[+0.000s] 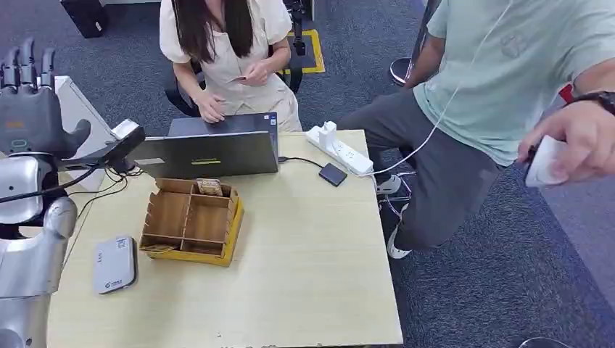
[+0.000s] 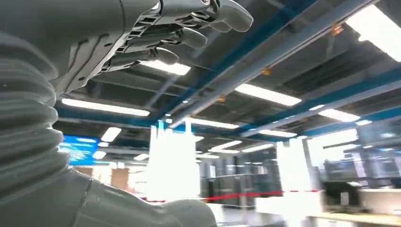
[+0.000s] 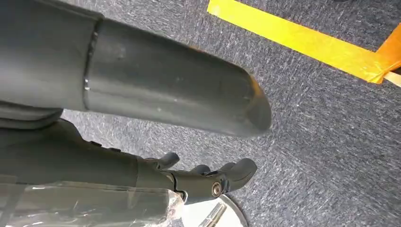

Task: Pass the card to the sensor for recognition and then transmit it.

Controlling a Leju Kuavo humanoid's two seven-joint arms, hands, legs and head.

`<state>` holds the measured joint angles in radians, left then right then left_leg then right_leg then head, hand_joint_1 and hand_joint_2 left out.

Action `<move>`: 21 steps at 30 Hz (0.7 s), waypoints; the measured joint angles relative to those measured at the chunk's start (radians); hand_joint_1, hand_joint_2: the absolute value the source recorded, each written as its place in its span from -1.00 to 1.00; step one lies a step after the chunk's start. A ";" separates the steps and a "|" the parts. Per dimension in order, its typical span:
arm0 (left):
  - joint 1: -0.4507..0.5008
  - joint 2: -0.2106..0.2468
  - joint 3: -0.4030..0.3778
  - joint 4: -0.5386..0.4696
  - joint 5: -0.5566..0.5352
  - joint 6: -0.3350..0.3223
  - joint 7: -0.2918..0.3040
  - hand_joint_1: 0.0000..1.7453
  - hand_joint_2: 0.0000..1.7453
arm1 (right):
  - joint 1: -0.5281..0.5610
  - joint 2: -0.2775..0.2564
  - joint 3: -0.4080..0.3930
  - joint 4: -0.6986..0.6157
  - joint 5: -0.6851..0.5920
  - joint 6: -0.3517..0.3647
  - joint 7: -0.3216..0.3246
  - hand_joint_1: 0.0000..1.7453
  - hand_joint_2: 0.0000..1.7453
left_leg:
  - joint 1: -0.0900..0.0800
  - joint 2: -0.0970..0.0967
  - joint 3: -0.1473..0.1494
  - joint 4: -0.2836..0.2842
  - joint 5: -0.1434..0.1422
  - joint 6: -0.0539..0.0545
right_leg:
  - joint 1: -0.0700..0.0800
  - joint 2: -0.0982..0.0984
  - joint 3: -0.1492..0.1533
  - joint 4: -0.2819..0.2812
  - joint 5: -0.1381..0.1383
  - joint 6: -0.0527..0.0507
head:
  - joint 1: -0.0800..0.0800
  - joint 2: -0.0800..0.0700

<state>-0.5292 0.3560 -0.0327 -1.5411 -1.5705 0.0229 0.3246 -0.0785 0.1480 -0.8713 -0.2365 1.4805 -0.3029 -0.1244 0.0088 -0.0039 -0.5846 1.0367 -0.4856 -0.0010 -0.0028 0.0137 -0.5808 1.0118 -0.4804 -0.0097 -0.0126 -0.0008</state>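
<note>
My left hand (image 1: 32,109) is raised at the table's far left corner, fingers pointing up and apart, holding nothing. In the left wrist view the same left hand (image 2: 156,42) is empty against the ceiling lights. A wooden divided box (image 1: 190,221) sits mid-table, with a card (image 1: 209,186) standing in a back compartment and another card (image 1: 158,248) lying in a front one. A flat grey sensor (image 1: 114,264) lies on the table left of the box. My right hand (image 3: 208,182) hangs over blue carpet with nothing in it, thumb (image 3: 179,94) apart from the fingers.
An open laptop (image 1: 210,152) stands behind the box, with a seated person (image 1: 225,51) beyond it. A white power strip (image 1: 339,148) and a small dark item (image 1: 332,174) lie at the table's far right. A second person (image 1: 500,87) beside the table holds a white device (image 1: 544,161).
</note>
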 joint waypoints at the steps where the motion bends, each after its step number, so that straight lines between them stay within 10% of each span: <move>1: 0.006 0.011 0.012 0.010 0.000 0.004 0.000 -1.00 1.00 | 0.000 0.000 0.002 0.000 0.000 0.000 0.000 -1.00 -1.00 | 0.000 0.000 0.000 0.000 0.000 0.000 | 0.000 0.000 0.000 0.000 0.000 0.000 | 0.000 0.000; 9: 0.069 0.122 0.086 0.091 0.000 0.008 0.053 -1.00 1.00 | 0.002 0.000 0.019 0.000 0.000 -0.001 -0.001 -1.00 -1.00 | 0.000 0.002 -0.001 0.000 0.000 0.000 | 0.000 0.002 0.000 0.000 0.000 0.000 | 0.000 0.000; 21: 0.394 0.226 0.712 0.302 0.000 0.177 -0.103 -1.00 1.00 | 0.033 0.000 0.029 0.000 0.000 -0.002 0.003 -1.00 -1.00 | 0.001 0.007 0.001 -0.002 -0.005 -0.004 | 0.001 0.007 -0.001 0.000 -0.004 -0.002 | -0.002 0.000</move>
<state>-0.1350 0.5818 0.6795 -1.2386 -1.5705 0.1995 0.2220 -0.0453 0.1480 -0.8423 -0.2365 1.4805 -0.3052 -0.1217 0.0098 0.0027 -0.5841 1.0343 -0.4910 -0.0046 -0.0022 0.0209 -0.5819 1.0118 -0.4842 -0.0118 -0.0141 -0.0008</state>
